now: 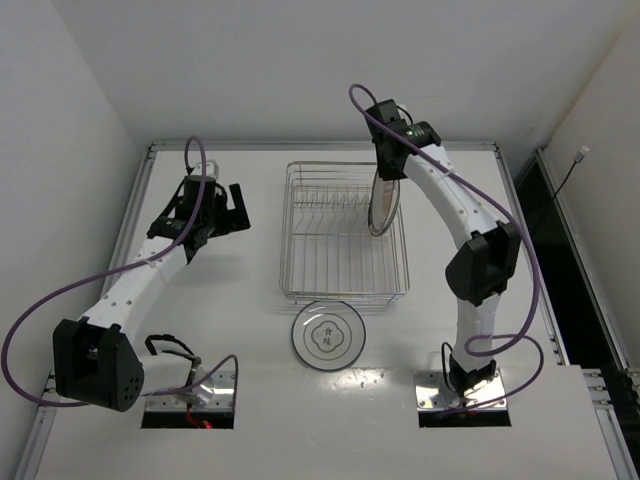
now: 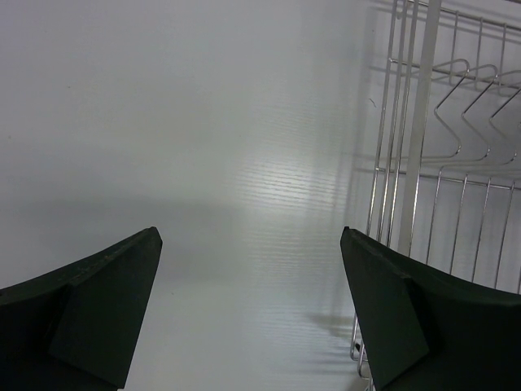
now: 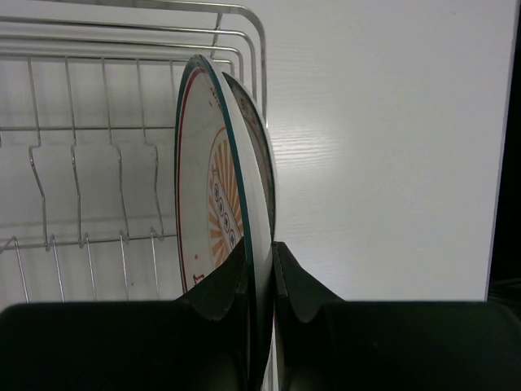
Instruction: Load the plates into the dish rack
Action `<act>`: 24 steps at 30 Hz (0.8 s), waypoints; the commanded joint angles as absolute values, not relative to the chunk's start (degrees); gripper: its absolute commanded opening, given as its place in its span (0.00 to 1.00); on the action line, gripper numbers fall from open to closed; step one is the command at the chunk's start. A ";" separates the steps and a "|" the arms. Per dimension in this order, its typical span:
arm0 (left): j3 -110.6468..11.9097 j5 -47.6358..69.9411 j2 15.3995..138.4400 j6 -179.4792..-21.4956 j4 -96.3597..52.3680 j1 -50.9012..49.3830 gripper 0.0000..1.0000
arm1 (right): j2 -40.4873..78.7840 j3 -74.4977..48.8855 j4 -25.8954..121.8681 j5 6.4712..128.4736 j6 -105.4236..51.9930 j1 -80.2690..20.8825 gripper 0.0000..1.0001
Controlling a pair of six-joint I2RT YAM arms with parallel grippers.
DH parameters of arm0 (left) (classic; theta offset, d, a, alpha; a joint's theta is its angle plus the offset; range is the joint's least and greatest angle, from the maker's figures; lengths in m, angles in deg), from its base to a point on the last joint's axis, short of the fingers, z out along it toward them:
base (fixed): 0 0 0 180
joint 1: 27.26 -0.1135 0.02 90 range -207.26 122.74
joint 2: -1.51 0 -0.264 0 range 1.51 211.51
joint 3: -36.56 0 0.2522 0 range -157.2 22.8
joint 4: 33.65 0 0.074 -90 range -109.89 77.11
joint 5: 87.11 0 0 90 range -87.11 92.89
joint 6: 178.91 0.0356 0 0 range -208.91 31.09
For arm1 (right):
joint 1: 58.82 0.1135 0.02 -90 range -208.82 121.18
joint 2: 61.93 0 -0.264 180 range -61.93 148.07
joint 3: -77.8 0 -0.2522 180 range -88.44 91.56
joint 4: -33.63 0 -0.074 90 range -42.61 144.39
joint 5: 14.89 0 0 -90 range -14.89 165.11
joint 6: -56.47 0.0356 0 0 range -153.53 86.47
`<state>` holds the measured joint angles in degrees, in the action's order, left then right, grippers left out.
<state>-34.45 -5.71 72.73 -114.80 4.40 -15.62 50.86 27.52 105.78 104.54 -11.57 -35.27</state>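
Note:
The silver wire dish rack (image 1: 290, 230) stands at the table's middle back. My right gripper (image 1: 388, 160) is shut on the rim of the orange sunburst plate (image 3: 216, 195) and holds it on edge over the rack's right side (image 3: 81, 130). A second plate with a dark rim band (image 3: 266, 138) stands close behind it; I cannot tell whether the fingers pinch it too. The white emblem plate (image 1: 328, 336) lies flat on the table just in front of the rack. My left gripper (image 1: 232, 208) is open and empty, left of the rack (image 2: 407, 163).
White walls close in on the left, back and right of the table. Two square cut-outs with cables (image 1: 190, 395) sit at the near edge by the arm bases. Purple cables loop off both arms.

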 commanded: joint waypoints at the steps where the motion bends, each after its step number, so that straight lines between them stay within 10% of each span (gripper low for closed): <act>1: -35.73 -5.55 72.62 -114.04 2.78 -15.92 0.91 | 54.25 31.43 104.69 102.54 -14.01 -35.18 0.00; 10: -35.73 -2.57 74.19 -114.04 2.26 -15.92 0.91 | 58.04 34.69 106.89 98.67 -14.55 -35.70 0.01; 24: -30.57 12.54 69.57 -115.26 0.50 -15.92 0.91 | 43.03 23.46 101.02 99.20 -12.97 -35.70 0.34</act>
